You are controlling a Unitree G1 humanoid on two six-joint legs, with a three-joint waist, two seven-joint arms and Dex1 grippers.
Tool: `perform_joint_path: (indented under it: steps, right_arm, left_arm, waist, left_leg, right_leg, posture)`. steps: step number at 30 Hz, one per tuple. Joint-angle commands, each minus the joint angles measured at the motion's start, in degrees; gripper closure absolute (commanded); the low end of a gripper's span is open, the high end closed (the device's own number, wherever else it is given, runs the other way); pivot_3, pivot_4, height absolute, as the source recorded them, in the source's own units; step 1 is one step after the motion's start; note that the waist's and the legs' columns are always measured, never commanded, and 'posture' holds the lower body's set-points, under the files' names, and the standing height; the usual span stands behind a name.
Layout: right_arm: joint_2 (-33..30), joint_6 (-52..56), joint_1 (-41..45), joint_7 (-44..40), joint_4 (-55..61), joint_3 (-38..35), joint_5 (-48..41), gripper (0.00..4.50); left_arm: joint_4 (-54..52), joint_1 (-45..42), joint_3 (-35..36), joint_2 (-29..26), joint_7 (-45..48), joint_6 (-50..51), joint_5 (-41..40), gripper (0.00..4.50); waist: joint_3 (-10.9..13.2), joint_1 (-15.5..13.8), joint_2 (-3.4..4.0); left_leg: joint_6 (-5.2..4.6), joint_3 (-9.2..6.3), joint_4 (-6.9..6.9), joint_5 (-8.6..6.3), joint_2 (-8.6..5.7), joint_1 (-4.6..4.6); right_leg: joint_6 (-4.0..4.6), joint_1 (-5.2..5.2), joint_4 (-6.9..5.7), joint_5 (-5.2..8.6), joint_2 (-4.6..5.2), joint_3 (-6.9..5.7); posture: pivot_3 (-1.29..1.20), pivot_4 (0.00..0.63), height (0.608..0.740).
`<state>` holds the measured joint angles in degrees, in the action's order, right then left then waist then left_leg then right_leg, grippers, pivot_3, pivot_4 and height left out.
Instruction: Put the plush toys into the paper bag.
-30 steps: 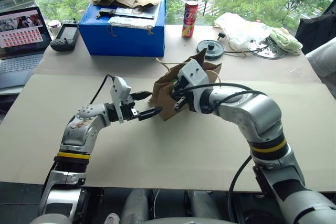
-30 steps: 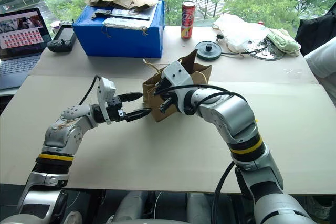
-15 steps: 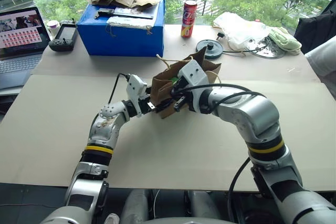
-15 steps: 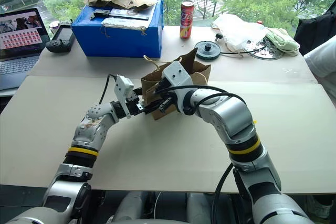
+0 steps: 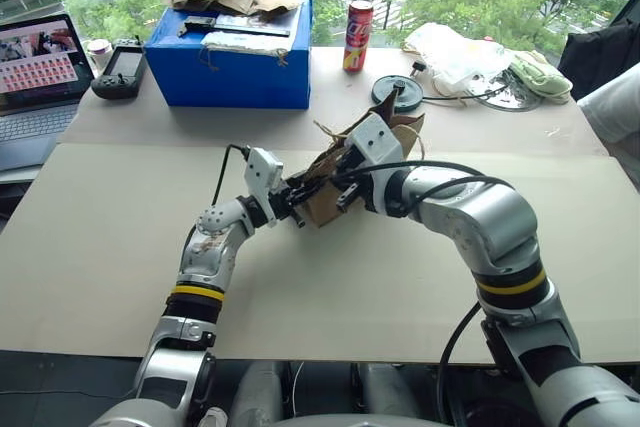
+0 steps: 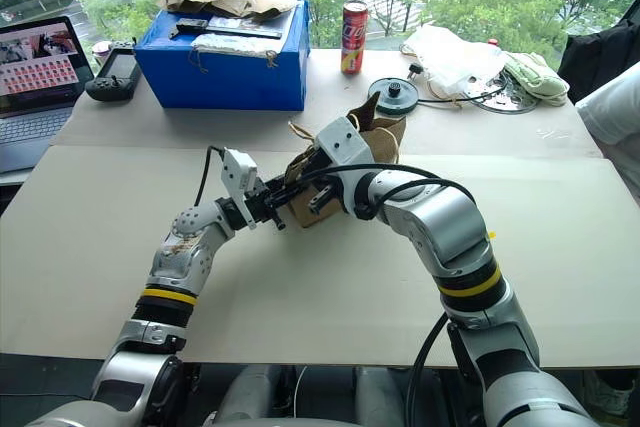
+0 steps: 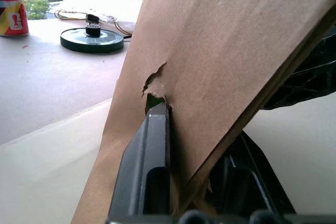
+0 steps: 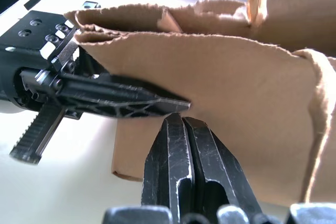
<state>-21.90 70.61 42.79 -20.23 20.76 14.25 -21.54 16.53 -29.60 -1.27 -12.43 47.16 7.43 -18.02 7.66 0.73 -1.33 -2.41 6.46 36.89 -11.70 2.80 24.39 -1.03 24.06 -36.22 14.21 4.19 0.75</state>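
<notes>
I see the paper bag (image 5: pixel 345 182) in plain brown kraft with beige twine handles. The bench (image 5: pixel 330 287) is pale beige. Behind sits a bright blue box (image 5: pixel 235 57) and a red can (image 5: pixel 358 35) with yellow markings. Both my grippers have black fingers on silver-grey arms ringed yellow.

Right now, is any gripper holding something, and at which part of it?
Neither holds the paper bag. The left gripper is closing on a torn side wall; the right gripper is shut on nothing.
</notes>
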Motion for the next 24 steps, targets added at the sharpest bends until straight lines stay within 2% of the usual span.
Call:
perform_joint_path:
  steps: [1,11,15,24]
  right_arm:
    - [-0.7,-0.1,0.3,-0.4,2.4,-1.0,0.2,4.50]
    - [-1.9,0.2,-0.2,-1.3,4.1,-0.8,0.1,4.50]
    - [-5.5,-0.8,-0.6,-4.6,7.6,-1.1,-1.2,4.50]
    - [-11.5,-2.0,3.1,-12.3,12.7,-10.0,-7.3,4.50]
  left_arm:
    - [-1.9,-0.9,0.0,0.1,-1.0,-2.0,0.6,4.39]
    - [-1.8,-0.5,0.2,0.1,-0.4,-3.8,-0.2,4.39]
    - [-1.7,-0.3,0.3,-0.1,-0.9,-3.6,0.1,4.39]
    - [1.0,-0.8,0.4,-1.0,-1.0,-5.0,1.0,4.39]
  waist:
    - [0.0,0.0,0.00]
    - [0.0,0.0,0.00]
    - [0.0,0.0,0.00]
    - [0.0,0.0,0.00]
  left_leg:
    - [0.00,0.00,0.00,0.00,0.00,0.00]
    - [0.00,0.00,0.00,0.00,0.00,0.00]
    - [0.00,-0.01,0.00,0.00,0.00,0.00]
    - [-0.01,-0.04,0.00,-0.01,0.00,-0.01]
  right_leg:
    - [0.00,0.00,0.00,0.00,0.00,0.00]
    - [0.00,0.00,0.00,0.00,0.00,0.00]
    - [0.00,0.00,0.01,0.00,0.00,-0.01]
    - [0.00,-0.02,0.03,0.00,0.01,-0.01]
  posture:
    - [0.00,0.150,0.739]
    - [0.00,0.150,0.739]
    - [0.00,0.150,0.739]
    - [0.00,0.150,0.739]
